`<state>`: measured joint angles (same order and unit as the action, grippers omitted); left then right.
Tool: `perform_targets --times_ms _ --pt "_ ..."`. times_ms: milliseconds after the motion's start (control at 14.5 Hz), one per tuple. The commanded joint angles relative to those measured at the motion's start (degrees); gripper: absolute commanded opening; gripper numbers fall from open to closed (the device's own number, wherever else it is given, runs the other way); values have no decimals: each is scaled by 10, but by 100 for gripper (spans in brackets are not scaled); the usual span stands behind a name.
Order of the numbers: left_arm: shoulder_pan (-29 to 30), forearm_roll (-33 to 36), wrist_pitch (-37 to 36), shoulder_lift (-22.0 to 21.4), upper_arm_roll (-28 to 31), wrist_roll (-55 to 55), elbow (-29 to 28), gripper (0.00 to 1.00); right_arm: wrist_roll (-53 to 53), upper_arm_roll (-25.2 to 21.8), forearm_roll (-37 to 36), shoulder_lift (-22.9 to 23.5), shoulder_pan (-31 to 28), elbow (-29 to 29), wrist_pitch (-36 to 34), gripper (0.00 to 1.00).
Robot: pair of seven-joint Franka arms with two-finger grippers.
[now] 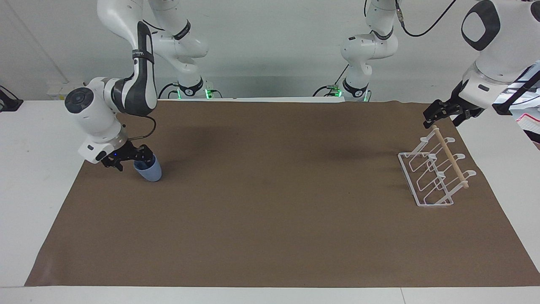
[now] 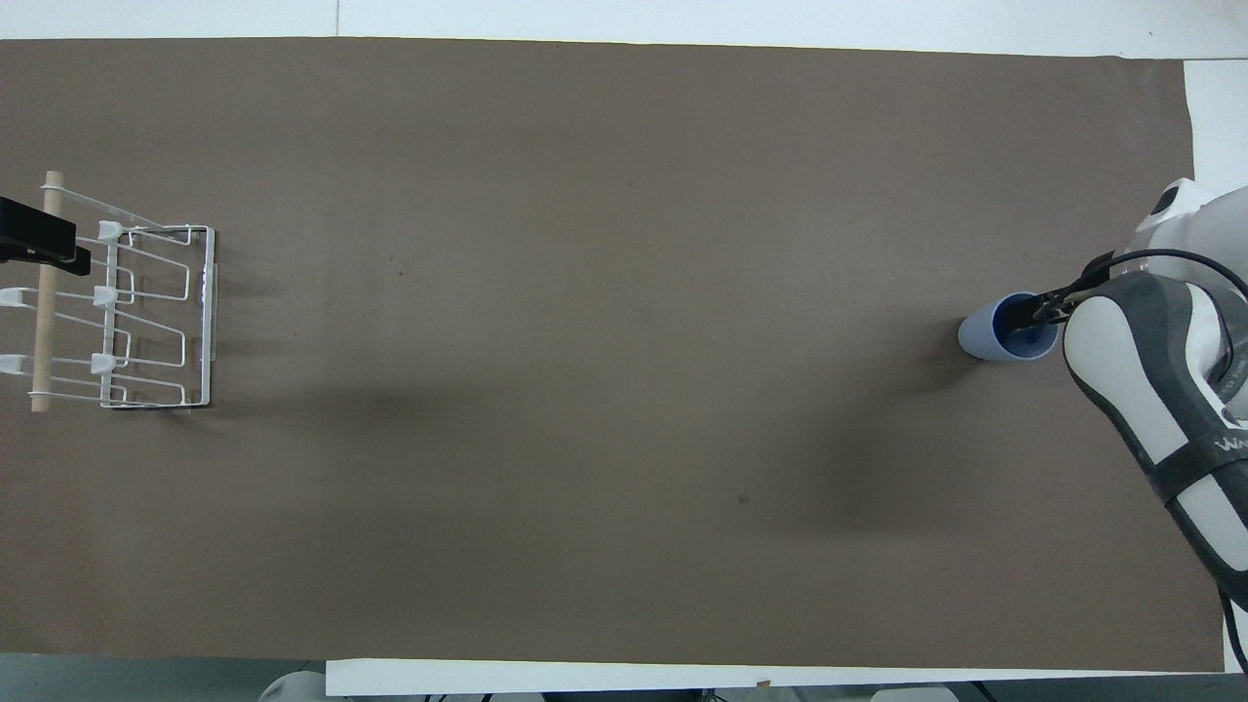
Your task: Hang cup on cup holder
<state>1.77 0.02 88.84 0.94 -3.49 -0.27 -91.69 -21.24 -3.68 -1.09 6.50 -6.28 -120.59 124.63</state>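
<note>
R gripper (image 1: 131,158) is down at the cup (image 1: 150,171), at the right arm's end of the brown mat (image 1: 270,211). In the overhead view one dark finger (image 2: 1026,314) sits inside the cup's mouth, w/ the arm's grey-and-white link covering the rest; the facing view shows black fingers straddling the rim, one in, one outside the wall. They're open, not clamped on the wall, only around it. Cup (image 2: 994,331) stands on its base on the mat, mouth up, light blue, well apart from the cup holder (image 1: 434,173). Mid-mat is bare brown paper. Cup holder stands at the left arm's end of the mat, white wire base flat on the mat, looped prongs slanting up, wooden dowel (image 1: 450,157) across the top. L gripper (image 1: 448,113) waits in the air just over the dowel's end nearest the robots, not touching as far as the facing view shows; its fingers are open. In the overhead view only its black tip (image 2: 39,239) shows at the frame edge, over the dowel (image 2: 43,292) of the holder (image 2: 146,317).
</note>
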Motion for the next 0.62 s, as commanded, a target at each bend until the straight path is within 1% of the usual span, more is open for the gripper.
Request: perform_targets --times_ms 0,69,275,344,412,481,550 --pt "-1 0 -9 -5 2 2 -2 100 -45 4 12 3 -19 -17 18 92" --pt "-1 0 -9 -4 2 2 -2 100 -54 4 12 4 -21 -17 21 83" --pt "-1 0 -8 -5 2 2 -2 100 -56 4 12 4 -15 -17 22 32" --pt "-1 0 -8 -5 2 2 -2 100 -56 4 12 4 -13 -17 22 17" --pt "-1 0 -8 -5 2 2 -3 100 -57 5 11 5 -13 -15 21 5" --pt "-1 0 -8 -4 2 2 -2 100 -57 5 11 5 -13 -12 18 0" --pt "-1 0 -8 -5 2 2 -2 100 -57 7 10 5 -13 -10 17 0"
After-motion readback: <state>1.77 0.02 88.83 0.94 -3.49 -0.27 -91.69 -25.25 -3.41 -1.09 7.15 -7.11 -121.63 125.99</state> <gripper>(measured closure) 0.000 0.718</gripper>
